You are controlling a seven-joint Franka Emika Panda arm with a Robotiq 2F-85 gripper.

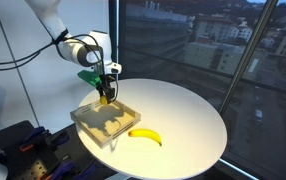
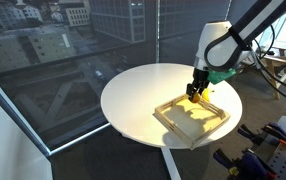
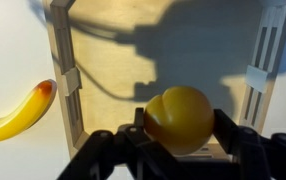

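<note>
Your hand (image 3: 183, 132) is clamped on the yellow fruit (image 3: 180, 112), probably a peach, with a finger pressed to each side. It hangs over the wooden tray (image 3: 65, 80), close to one rail. Its shadow falls apart from it on the tray floor, so I judge it clear of the wood.

The fruit is round and smooth, and the grip looks to sit low on it, so a jolt or a slackened squeeze could let it slip. From this height it might bounce over the rail and roll across the table (image 1: 193, 115).

The tray's rails and corner posts stand near your fingers, so a sideways sweep at low height could catch them and drag the tray.

The banana (image 1: 146, 135) lies just outside the tray. Beyond it the round table runs open to its edge.
</note>
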